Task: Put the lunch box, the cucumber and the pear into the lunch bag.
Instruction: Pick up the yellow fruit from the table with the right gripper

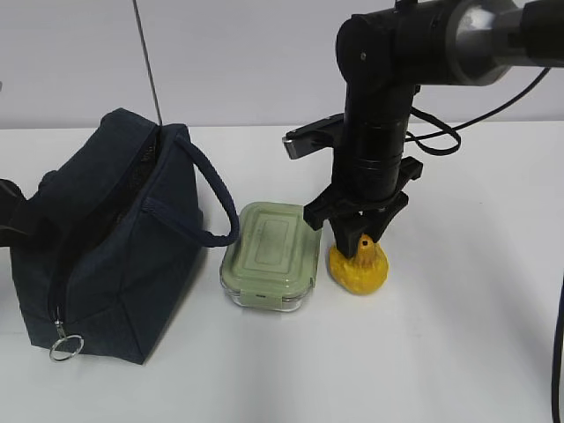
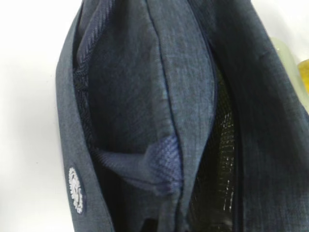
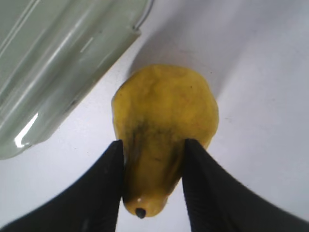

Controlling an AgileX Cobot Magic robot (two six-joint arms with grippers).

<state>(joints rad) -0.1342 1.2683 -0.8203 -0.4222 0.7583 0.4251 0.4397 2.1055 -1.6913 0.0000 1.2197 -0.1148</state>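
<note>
The yellow pear lies on the white table right of the lunch box. My right gripper comes straight down on it. In the right wrist view my right gripper has both black fingers pressed on the narrow stem end of the pear, still closing on it. The lunch box's green lid lies just to the left. The navy lunch bag stands at the left, its top open. It fills the left wrist view, where no fingers show. The cucumber is out of view.
The bag's loop handle hangs toward the lunch box. Its metal ring pull hangs at the front left corner. A dark part touches the bag at the left edge. A black cable loops behind the right arm.
</note>
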